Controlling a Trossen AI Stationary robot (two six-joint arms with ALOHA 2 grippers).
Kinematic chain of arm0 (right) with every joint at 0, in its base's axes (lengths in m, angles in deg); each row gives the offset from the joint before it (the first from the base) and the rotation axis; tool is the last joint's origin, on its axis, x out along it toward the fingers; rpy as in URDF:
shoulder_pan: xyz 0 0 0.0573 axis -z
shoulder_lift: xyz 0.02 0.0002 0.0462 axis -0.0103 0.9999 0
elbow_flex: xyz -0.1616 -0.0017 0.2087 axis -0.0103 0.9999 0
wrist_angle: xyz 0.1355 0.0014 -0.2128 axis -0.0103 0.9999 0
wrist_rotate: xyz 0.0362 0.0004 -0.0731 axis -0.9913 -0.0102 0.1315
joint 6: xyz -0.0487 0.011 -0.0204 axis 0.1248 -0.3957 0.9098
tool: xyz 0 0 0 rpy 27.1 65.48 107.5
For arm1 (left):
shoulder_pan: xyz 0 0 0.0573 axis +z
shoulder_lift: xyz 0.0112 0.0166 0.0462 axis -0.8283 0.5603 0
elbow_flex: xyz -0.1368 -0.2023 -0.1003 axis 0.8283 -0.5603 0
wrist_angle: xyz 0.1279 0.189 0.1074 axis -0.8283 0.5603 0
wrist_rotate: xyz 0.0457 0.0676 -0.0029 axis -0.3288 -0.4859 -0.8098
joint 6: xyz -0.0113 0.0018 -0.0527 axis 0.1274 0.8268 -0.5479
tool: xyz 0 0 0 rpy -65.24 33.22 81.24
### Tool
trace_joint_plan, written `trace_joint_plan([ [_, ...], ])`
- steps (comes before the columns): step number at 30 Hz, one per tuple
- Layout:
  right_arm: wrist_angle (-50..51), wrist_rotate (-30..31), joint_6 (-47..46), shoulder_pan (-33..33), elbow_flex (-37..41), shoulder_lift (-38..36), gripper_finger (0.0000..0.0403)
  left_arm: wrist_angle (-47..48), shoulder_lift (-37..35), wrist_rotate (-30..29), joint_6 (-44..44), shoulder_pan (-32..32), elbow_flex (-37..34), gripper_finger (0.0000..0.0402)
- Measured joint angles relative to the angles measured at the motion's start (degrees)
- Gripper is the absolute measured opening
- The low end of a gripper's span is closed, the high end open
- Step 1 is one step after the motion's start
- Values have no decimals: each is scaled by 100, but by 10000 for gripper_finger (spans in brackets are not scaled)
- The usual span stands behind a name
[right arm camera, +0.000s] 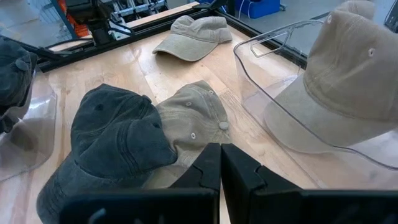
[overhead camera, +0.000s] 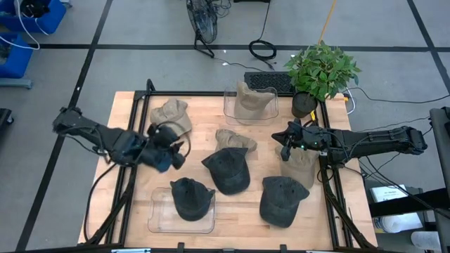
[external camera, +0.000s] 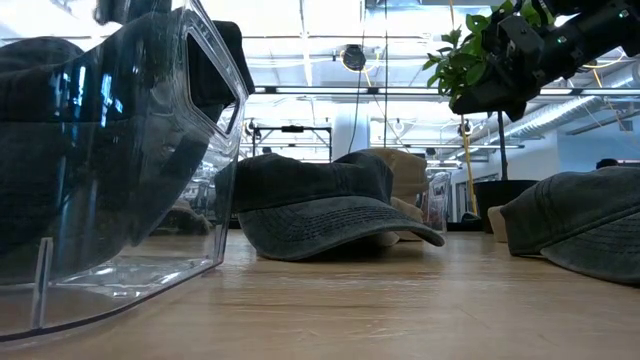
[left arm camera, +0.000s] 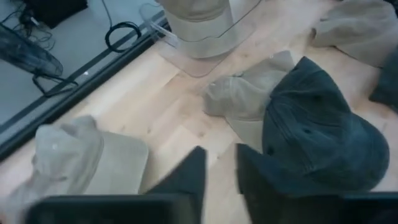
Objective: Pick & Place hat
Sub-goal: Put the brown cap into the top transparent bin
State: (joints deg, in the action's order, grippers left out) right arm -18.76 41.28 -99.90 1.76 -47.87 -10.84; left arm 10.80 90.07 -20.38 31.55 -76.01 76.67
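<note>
The left claw (overhead camera: 172, 149) reaches in over the wooden bench's (overhead camera: 133, 204) left edge, fingers slightly parted, empty. The right claw (overhead camera: 287, 140), fingers pressed together, hovers empty near the right edge, above a tan cloth cap (overhead camera: 299, 165).

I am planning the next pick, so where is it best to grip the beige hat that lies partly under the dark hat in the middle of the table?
Probably the exposed crown of the beige hat, from above on its far side: the dark hat overlaps its near edge.
</note>
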Motion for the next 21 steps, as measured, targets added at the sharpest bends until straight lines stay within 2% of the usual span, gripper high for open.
trace_joint_plan([
  [2, 1, 0, 116, -1, 0, 1, 0, -321, 15, 204, 544, 317, -1, 22],
  [3, 2, 0, 135, -2, 0, 0, 0, -434, 17, 291, 763, 457, -1, 13],
  [7, 1, 0, 143, -2, 0, 0, 0, -643, 16, 622, 1541, 983, -3, 11],
  [13, 3, 7, 143, -2, 0, 1, 0, -720, 17, 1482, 2412, 1841, -61, 4],
  [21, 3, 20, 201, -2, 0, 1, 0, -2104, 15, 2728, 3640, 2884, -877, 3],
])
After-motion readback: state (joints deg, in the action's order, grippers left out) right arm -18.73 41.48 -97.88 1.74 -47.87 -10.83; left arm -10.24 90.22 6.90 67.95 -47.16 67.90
